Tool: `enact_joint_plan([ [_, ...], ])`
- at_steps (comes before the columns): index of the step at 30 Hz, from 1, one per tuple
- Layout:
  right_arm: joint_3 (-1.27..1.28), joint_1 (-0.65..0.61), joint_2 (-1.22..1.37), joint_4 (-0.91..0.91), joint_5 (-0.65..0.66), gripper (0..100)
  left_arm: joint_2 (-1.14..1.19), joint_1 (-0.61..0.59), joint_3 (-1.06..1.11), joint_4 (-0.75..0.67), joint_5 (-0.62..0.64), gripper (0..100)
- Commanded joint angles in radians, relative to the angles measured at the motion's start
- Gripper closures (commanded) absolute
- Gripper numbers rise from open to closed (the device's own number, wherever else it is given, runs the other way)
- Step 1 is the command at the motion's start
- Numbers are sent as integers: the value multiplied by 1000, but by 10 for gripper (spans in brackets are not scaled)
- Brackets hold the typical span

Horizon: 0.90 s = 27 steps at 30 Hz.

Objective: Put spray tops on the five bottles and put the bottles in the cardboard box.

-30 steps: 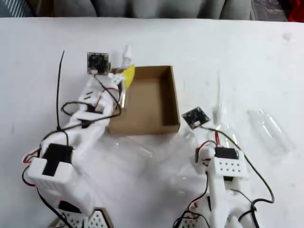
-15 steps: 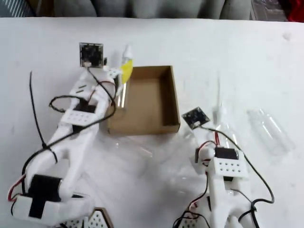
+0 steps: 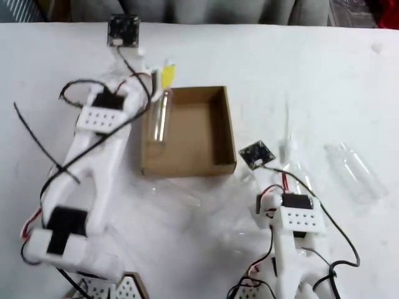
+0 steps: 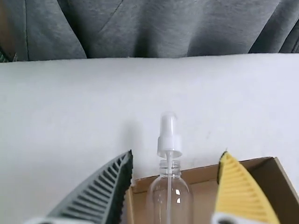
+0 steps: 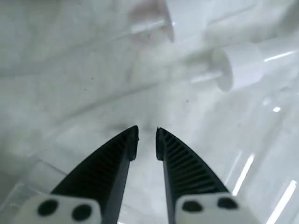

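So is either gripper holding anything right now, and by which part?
Nothing held. Left gripper is open astride the spray bottle at its neck, not touching; right gripper is empty.

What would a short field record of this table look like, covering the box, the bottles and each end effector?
Box: cardboard, open-topped.
Capped bottle: body in the box beside one wall, spray top past the far rim.
Left end effector: open, astride that bottle.
Right end effector: narrowly open, empty, over loose spray tops.
Spare bottle: lying on the table.
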Motion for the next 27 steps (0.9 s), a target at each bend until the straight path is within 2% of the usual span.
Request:
enact_joint_plan([
  [1, -2, 4, -13, -10, -9, 957, 94, -7, -218, 107, -9, 729],
  [11, 5, 2, -13, -10, -9, 957, 469, -8, -667, 298, -12, 728],
  [27, 8, -1, -13, -10, -9, 957, 900, -8, -1278, 540, -12, 728],
])
